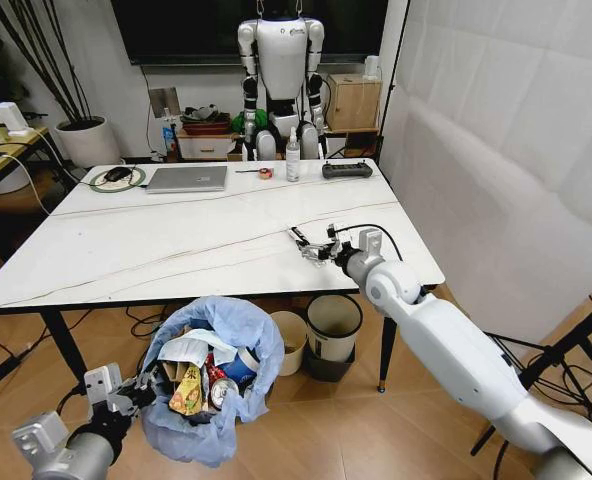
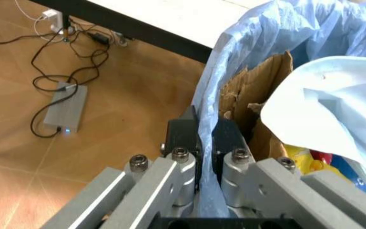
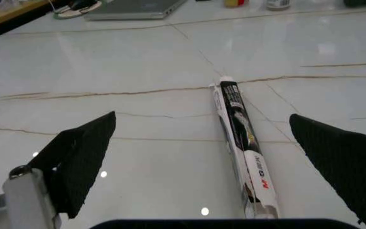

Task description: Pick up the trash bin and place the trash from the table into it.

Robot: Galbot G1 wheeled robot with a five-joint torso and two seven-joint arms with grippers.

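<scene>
The trash bin [image 1: 212, 378], lined with a crinkled light-blue bag, stands on the floor in front of the table's front edge. My left gripper [image 1: 144, 393] [image 2: 201, 137] is shut on the bag's rim at the bin's side. Inside lies trash [image 1: 208, 372]: brown cardboard [image 2: 253, 95], a light-blue mask [image 2: 335, 95], a blue cup and coloured wrappers. My right gripper [image 1: 312, 247] [image 3: 202, 121] hovers open just above the white table [image 1: 156, 240], near its front right. A black-and-white pen-like tube [image 3: 241, 143] lies on the tabletop between its fingers, untouched.
At the table's far edge stand a silver laptop [image 1: 186, 178], a tape roll [image 1: 265, 173], a spray bottle [image 1: 293, 155] and a black controller [image 1: 347, 171]. Under the table are a cream bucket [image 1: 291, 340] and a black-rimmed white bin [image 1: 333, 328]. A white partition [image 1: 506, 150] closes the right side.
</scene>
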